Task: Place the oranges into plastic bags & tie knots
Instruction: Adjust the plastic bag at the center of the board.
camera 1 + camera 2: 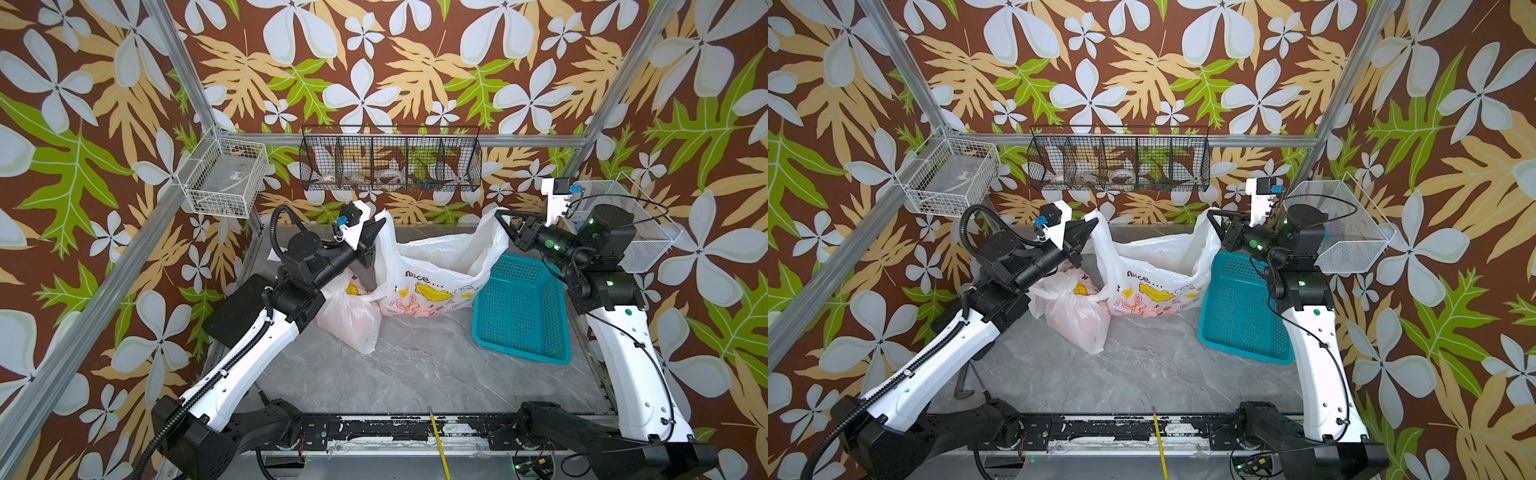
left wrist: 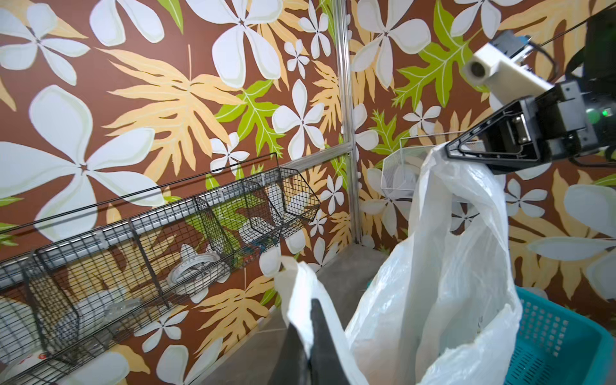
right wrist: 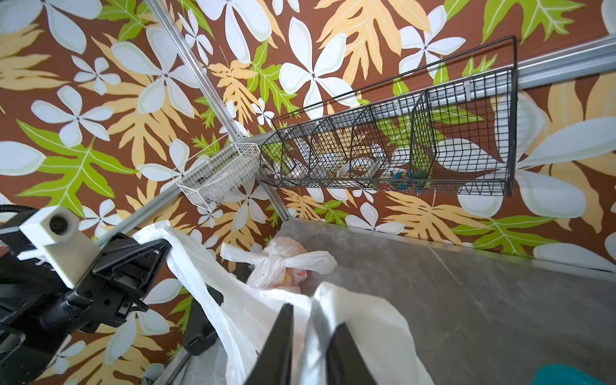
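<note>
Open bag strung between the two grippers

The printed bag [image 1: 432, 266] stands on the table [image 1: 415, 374] beside a knotted bag [image 1: 353, 320]. The left gripper [image 1: 380, 224] is clamped on one handle, and the right gripper [image 1: 500, 216] has its jaws slightly parted around the other. The film looks thin, limp and slippery, so pinch the bunched handle strips, not the walls.

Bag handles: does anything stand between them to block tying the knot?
Nothing visible does. The left end effector clamps one handle, the other drapes on the right end effector; only the bag's open mouth lies between.
</note>
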You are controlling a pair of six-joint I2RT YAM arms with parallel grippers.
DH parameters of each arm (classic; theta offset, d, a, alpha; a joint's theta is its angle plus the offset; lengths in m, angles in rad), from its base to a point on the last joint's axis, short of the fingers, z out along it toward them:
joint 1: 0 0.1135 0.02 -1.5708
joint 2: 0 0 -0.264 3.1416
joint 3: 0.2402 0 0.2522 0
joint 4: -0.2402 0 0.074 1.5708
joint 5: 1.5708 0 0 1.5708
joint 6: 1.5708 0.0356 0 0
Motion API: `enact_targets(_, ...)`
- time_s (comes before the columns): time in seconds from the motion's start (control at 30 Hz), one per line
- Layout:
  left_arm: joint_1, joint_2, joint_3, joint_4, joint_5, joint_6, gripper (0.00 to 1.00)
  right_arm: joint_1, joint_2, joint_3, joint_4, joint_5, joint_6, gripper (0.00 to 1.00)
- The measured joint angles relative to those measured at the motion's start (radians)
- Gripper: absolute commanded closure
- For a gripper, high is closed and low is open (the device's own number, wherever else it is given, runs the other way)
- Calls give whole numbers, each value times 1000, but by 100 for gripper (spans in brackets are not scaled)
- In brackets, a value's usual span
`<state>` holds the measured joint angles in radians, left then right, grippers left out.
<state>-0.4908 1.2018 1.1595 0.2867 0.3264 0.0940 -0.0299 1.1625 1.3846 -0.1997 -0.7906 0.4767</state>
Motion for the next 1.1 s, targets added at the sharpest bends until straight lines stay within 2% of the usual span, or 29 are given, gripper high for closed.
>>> enact_targets(0.13,16,29,-23,1,48,-69,100,-78,-35,-45,2,-32,11,41)
enact_targets(0.27,52,37,-39,10,64,-137,100,-228,-133,-100,17,-64,-15,12)
enact_targets(0.33,66,40,-41,18,66,-162,100,-279,-188,-145,26,-74,-43,1)
enact_targets(0.43,76,47,-42,33,68,-189,100,-303,-273,-249,47,-89,-100,1)
enact_targets(0.57,77,54,-42,52,79,-209,100,-285,-378,-469,155,-146,-121,1)
enact_targets(0.73,78,66,-42,65,83,-227,100,-90,-446,-603,224,-113,-237,1)
enact_targets(0.83,78,71,-42,69,86,-235,100,0,-436,-631,294,-32,-267,1)
enact_targets(1.03,79,71,-51,85,94,-249,100,258,-381,-629,340,227,-347,1)
enact_targets(1.1,79,71,-51,85,97,-249,100,293,-350,-610,341,317,-372,1)
